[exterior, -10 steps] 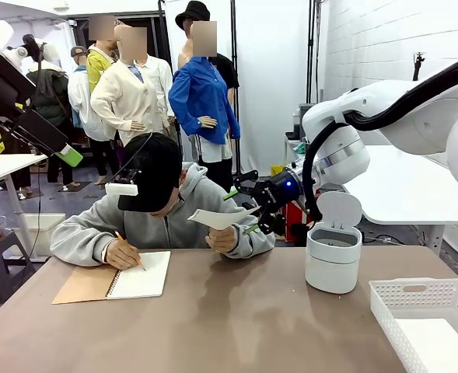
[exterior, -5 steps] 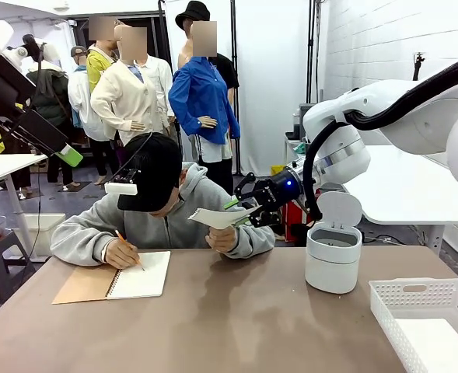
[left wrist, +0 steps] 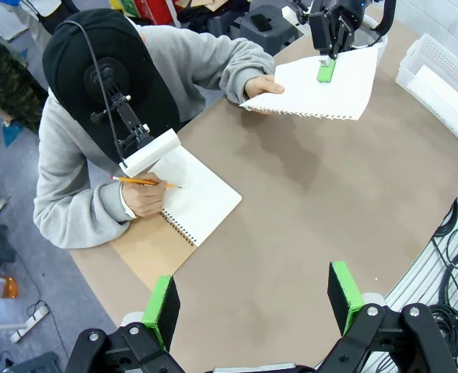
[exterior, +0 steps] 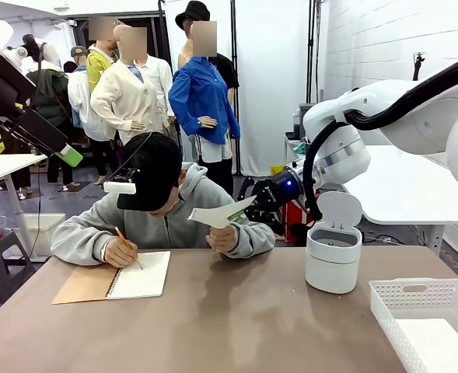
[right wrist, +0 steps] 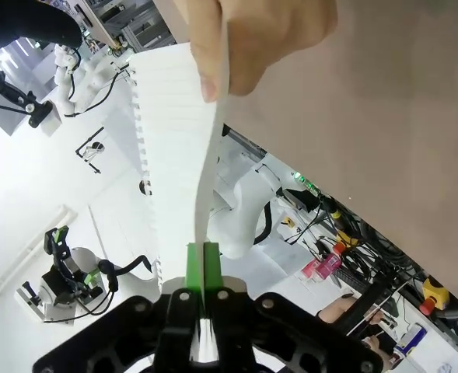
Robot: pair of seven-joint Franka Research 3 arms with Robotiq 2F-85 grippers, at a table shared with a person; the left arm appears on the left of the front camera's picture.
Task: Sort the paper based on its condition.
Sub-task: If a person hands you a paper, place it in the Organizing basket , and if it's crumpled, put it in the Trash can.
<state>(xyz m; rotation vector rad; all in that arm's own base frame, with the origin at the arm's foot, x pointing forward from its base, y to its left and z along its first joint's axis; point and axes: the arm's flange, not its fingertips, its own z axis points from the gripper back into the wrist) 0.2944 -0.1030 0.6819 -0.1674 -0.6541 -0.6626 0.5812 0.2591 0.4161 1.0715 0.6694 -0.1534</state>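
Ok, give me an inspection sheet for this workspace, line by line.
Surface: brown table, smooth, faintly glossy.
Job's things: paper sheet held up at one edge by the person's hand; white basket with a white sheet inside; white bin, lid up.
Clutter: spiral notebook lying open, the person writing in it with a pencil.
Grippers: right gripper shut on the paper sheet's far edge; left gripper open above the table, holding nothing.
Cables: black cables beside the table's edge.
Surroundings: white table behind the right arm.
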